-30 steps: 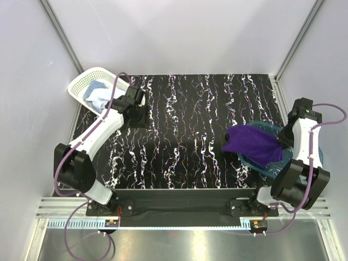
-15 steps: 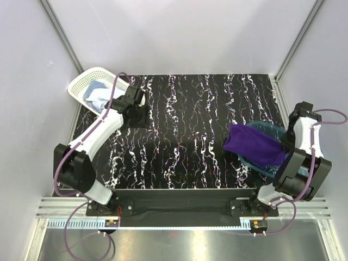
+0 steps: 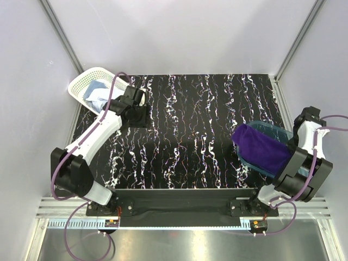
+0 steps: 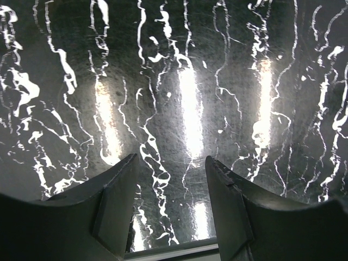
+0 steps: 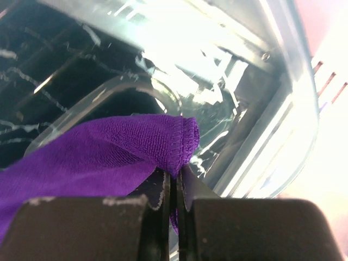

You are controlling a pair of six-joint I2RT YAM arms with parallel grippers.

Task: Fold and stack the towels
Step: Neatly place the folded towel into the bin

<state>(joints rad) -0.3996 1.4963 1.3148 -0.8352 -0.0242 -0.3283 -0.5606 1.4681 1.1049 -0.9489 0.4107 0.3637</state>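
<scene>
Mid-right, the right gripper (image 5: 175, 182) pinches a deep purple cloth towel (image 3: 261, 149) over a translucent blue plastic tub (image 3: 277, 130). The left gripper (image 4: 169, 163) gapes, upper left.

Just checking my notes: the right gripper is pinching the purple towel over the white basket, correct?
Not quite. The right gripper is pinching the purple towel, but over the blue tub, as the top view shows; the basket stands at the far left.

Knitted matt purple towel (image 5: 109, 152), translucent glossy plastic tub (image 5: 293, 109), glossy marbled table (image 4: 185, 81)
</scene>
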